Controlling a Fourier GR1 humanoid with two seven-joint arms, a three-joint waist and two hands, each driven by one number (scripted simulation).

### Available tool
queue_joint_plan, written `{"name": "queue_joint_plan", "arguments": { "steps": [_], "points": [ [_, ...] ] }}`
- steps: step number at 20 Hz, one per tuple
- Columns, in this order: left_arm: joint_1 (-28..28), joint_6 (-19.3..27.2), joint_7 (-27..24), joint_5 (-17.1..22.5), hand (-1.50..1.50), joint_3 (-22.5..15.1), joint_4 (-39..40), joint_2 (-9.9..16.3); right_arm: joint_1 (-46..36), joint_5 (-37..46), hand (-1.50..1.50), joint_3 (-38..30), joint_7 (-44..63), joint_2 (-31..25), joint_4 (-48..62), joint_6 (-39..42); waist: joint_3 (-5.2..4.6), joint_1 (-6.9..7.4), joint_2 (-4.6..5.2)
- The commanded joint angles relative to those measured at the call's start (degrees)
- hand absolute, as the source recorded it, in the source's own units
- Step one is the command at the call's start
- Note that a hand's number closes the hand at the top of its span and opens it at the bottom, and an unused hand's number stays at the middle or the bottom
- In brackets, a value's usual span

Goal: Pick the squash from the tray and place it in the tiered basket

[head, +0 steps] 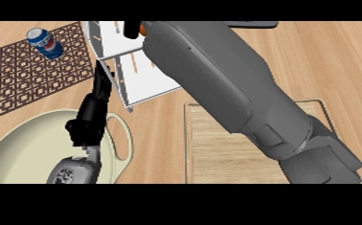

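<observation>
We see only a small orange sliver of the squash point(143, 28), peeking out at the upper end of the big grey right forearm point(233, 90), right over the white tiered basket point(138, 83) near the counter's far edge; its shape and full colouring stay hidden from us. The right hand point(131, 29) shows as a short black piece just beside that orange patch, touching it on its left, and we cannot tell how its fingers stand because the forearm covers almost all of it. The squash therefore sits at the hand, above the basket's white shelves with their thin orange marks, and not on the pale wooden tray point(233, 157), which lies toward the counter's near edge, partly under the forearm. At the counter's near left corner we find a cream-coloured round bowl-like vessel point(42, 142), and over it the left hand point(86, 126), black, at the end of a slim dark arm, its fingers stretched out away from us toward the basket's left side with nothing in them that we can make out. On the dark brown patterned mat point(35, 75) at the far left corner lies a blue and white drinks can point(44, 42).
</observation>
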Motion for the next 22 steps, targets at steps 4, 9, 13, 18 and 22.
{"name": "queue_joint_plan", "arguments": {
  "steps": [4,9,13,18,22],
  "points": [
    [0.4,-0.3,1.2,0.0,0.00,-0.8,1.2,-0.9,0.0,-1.0,-1.50,-5.3,-0.3,0.1,-1.3,-15.9,-0.05,-1.33,-0.07],
    [2.9,-1.1,0.9,1.2,0.00,1.7,-0.4,1.4,6.1,1.7,-1.50,-7.6,4.2,-4.5,-7.5,-19.4,0.02,-3.48,-0.80],
    [4.1,-0.1,0.5,0.9,0.00,2.1,-0.7,1.0,11.3,-1.0,-1.50,-12.4,5.7,-8.7,-15.5,-17.7,0.08,-4.72,-1.17],
    [5.5,-0.1,-0.8,1.3,0.00,3.8,-1.2,2.2,25.3,-5.8,-1.50,-15.6,3.3,-13.7,-31.9,-14.3,0.15,-6.68,-1.59],
    [4.6,2.0,1.1,-0.6,0.00,1.9,-1.8,0.1,38.8,-9.4,-1.50,-16.1,1.2,-18.0,-46.5,-11.2,0.16,-7.46,-1.56]
  ]
}}
